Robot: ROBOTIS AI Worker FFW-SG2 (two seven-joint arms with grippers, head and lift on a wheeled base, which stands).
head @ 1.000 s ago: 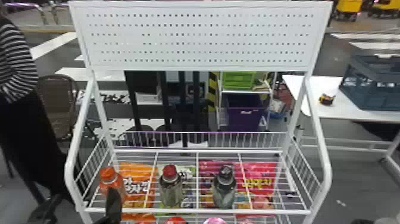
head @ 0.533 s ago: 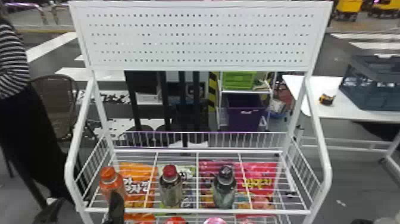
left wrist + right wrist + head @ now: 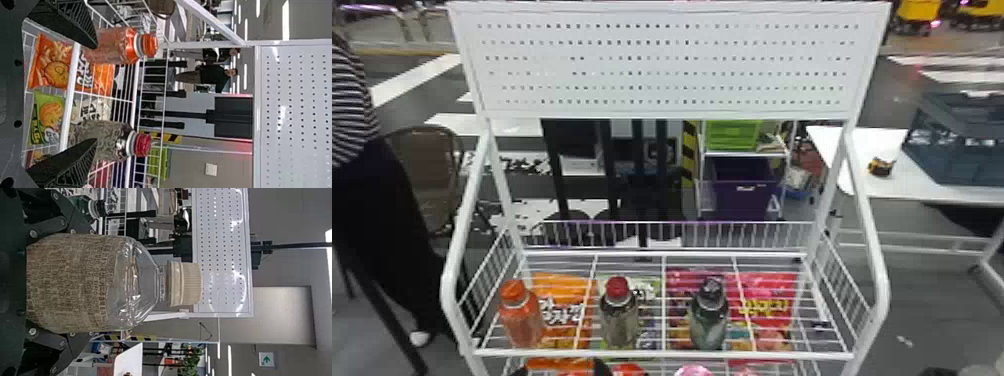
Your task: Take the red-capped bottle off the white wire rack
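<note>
can see the red-capped bottle (image 3: 619,320) upright on the white wire rack (image 3: 662,354), near its front rail, between an orange plastic bottle with an orange cap (image 3: 519,320) and a dark green bottle with a black cap (image 3: 709,322), with gaps on both sides. at the head view's bottom edge, can make out the left gripper (image 3: 560,370) in front of the rack, its black fingers spread wide and holding nothing. in the left wrist view, can see one fingertip overlapping the lower part of the red-capped bottle, the other overlapping the orange one; cannot tell about any touch.

at the bottom right, can spot a dark bit of the right gripper (image 3: 954,371). in the right wrist view, can see it closed around a clear bottle with a beige cap and printed beige label (image 3: 74,282), upright.

below the bottles, can see an orange snack bag (image 3: 557,286) and a pink snack bag (image 3: 767,290); above, a white perforated board (image 3: 662,66); off to the right, a white table (image 3: 872,142) bearing a dark blue crate (image 3: 962,167).
</note>
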